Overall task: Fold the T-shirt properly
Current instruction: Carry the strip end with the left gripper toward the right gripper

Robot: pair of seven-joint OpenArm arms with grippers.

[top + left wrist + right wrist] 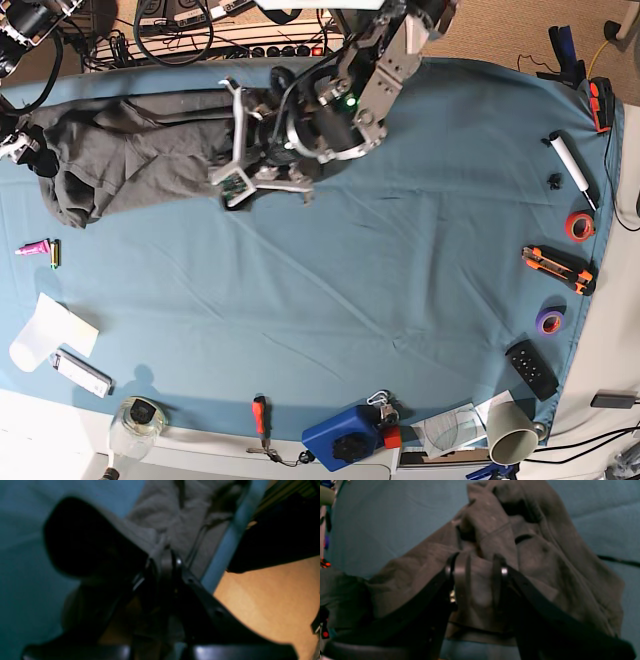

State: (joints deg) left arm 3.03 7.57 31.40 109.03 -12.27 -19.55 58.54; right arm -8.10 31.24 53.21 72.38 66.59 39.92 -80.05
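Charcoal T-shirt [130, 160] bunched along the far-left edge of the teal worktop [400, 300].
Soft, limp, light cotton; sure to sag and drag, so best taken at hems or shoulder seams. Long axis across the worktop, left to right; neck direction unclear. Left claw [165, 557] pinched nearly closed on a fold of fabric. Right claw [476, 572] half-spread, cloth between its fingers; grip uncertain.

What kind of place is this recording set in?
Probably a robotics lab or workshop bench. A table under blue cloth is ringed with tools: tape rolls, a utility knife, a screwdriver. Cables pile up at its far edge.
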